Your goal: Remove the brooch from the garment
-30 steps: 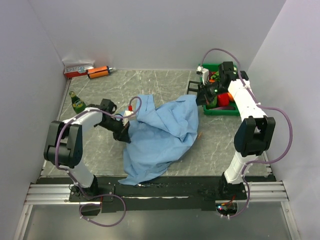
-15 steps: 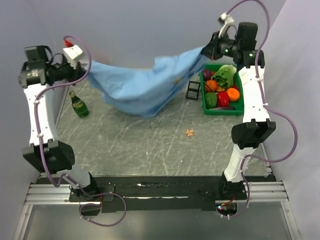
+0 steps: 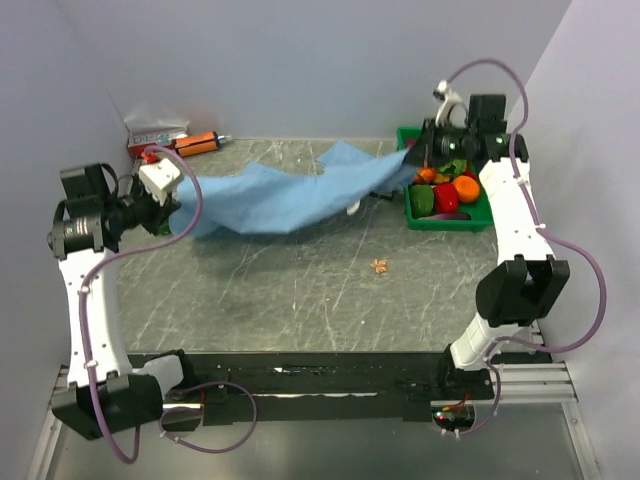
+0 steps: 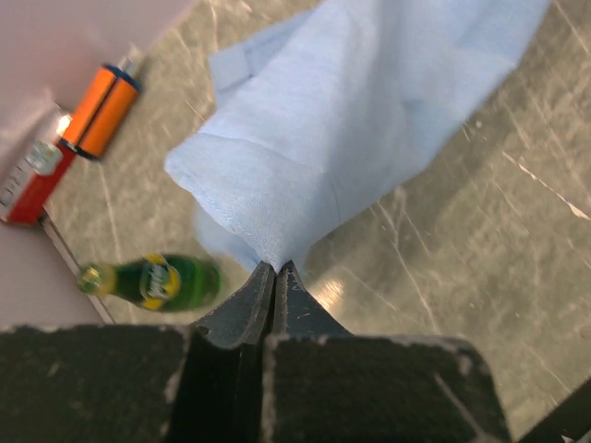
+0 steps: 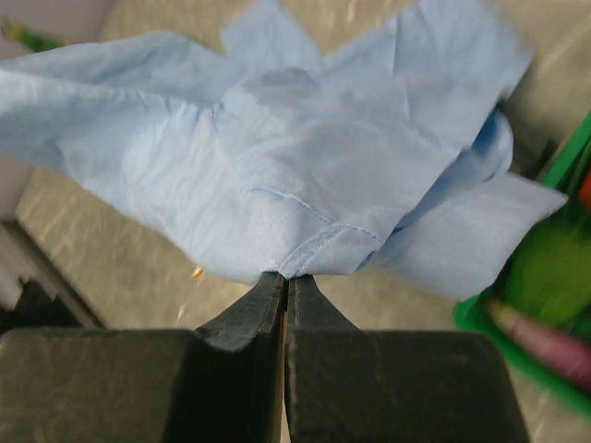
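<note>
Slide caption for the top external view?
Left pincer and right pincer hold a light blue cloth shirt stretched above a grey marbled table where a tiny brownish-gold brooch lies.

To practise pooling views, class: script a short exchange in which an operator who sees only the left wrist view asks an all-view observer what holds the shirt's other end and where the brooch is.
Operator: My left hand is shut on a fold of the shirt. What holds the other end?
Observer: The right hand, shut on a hem. The shirt hangs spread between both hands, off the table.
Operator: I see nothing pinned to the cloth here. Where is it?
Observer: The brooch lies on the bare table, apart from the shirt.
</note>
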### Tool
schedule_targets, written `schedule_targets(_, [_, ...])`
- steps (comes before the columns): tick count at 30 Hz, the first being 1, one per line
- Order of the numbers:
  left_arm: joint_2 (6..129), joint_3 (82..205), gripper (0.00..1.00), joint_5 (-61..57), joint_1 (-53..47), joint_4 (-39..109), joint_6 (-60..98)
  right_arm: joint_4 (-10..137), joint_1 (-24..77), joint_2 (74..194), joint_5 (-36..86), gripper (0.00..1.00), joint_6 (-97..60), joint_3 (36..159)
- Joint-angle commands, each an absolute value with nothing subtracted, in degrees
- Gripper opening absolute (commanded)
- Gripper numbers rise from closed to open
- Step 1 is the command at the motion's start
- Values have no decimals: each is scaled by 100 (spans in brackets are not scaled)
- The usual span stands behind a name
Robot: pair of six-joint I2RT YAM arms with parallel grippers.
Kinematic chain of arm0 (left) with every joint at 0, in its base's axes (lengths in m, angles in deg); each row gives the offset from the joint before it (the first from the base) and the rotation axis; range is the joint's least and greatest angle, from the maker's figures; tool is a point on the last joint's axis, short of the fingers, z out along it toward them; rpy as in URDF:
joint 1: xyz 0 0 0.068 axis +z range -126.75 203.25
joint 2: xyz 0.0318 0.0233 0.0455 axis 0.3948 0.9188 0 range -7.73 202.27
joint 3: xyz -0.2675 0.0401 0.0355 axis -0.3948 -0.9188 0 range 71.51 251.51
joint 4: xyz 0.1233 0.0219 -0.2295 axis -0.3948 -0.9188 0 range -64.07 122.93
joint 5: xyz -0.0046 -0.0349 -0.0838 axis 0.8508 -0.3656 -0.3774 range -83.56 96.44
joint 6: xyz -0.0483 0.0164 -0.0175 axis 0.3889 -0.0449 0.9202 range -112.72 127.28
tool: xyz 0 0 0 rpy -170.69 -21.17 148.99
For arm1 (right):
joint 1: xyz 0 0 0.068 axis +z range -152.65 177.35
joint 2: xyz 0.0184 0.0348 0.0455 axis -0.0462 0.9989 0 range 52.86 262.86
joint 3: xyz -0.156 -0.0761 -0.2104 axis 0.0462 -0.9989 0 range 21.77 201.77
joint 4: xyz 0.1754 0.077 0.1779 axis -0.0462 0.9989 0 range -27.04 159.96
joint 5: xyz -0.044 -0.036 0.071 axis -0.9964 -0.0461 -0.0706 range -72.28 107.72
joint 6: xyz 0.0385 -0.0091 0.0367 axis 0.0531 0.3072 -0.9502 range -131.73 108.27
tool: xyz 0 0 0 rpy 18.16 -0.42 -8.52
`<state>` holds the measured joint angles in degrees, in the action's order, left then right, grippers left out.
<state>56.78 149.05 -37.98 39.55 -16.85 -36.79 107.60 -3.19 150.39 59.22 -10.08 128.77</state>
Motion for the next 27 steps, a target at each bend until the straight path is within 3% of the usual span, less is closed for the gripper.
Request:
schedule_targets(1, [5318,14429,1,-3592,3995,-1515,-3720,11209,-397,14383,6228,0,-366,12155])
schedule_targets(12, [5880,14841,1,-3908,4004,-540,-2814,11262,-388,14417,6281,0,-127,12117])
schedule_targets(27, [6381,16089,1,-3531,3995,2448,-705,9970,-880,15665,6176,0,-1531,15368])
